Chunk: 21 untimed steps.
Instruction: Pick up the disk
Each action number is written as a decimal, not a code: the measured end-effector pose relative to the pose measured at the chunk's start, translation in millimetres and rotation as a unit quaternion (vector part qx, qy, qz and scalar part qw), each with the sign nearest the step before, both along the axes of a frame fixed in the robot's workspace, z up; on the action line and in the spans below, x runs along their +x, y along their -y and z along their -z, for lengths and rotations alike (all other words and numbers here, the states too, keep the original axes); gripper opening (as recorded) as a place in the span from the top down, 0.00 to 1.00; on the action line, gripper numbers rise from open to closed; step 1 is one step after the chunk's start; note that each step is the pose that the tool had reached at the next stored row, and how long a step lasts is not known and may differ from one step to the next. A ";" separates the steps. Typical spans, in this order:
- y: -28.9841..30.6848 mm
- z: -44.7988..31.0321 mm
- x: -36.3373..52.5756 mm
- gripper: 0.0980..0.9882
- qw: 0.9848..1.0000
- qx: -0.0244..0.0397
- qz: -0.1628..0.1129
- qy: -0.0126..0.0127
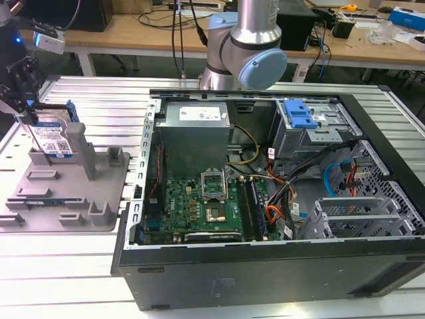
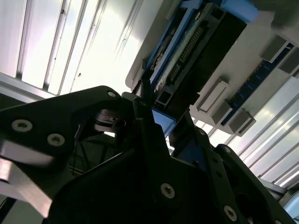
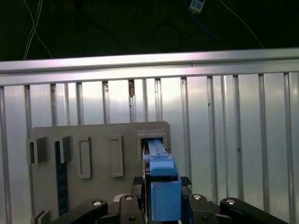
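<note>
The disk (image 1: 54, 138), silver with a white-and-blue label and a blue bracket, stands on edge in a slot of the grey holder tray (image 1: 73, 199) at the exterior view's left. My gripper (image 1: 31, 113) comes down on the disk's top edge, and its black fingers are shut on the blue bracket. In the first wrist view the disk's blue edge (image 3: 156, 149) runs from the tray slot (image 3: 152, 137) back between the fingers of the gripper (image 3: 163, 200). The second wrist view shows the disk's connector side (image 2: 187, 51), with the gripper (image 2: 159, 122) clamped on the bracket.
An open computer case (image 1: 265, 199) lies to the exterior view's right of the tray, with a blue-latched drive cage (image 1: 302, 116) at its back. The arm's base (image 1: 246, 46) stands behind it. A tall tray post stands to the disk's right. Ribbed aluminium tabletop (image 1: 66, 266) surrounds everything.
</note>
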<state>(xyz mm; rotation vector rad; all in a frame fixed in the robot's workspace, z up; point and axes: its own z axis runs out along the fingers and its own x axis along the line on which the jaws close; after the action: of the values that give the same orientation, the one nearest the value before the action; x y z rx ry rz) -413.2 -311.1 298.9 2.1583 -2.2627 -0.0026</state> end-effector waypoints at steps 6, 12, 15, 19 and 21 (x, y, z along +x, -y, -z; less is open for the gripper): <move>0.0 2.2 0.0 0.70 1.000 0.000 0.000 0.000; 0.0 3.3 0.0 0.70 1.000 0.000 0.000 0.000; 0.0 -3.1 -0.1 0.70 1.000 0.000 0.000 0.000; 0.1 -23.1 0.0 0.70 1.000 0.000 0.000 0.000; 0.1 -35.0 0.0 0.70 1.000 0.000 0.000 0.000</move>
<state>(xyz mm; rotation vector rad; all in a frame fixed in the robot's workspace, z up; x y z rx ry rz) -413.2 -311.2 333.9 2.1582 -2.2627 -0.0024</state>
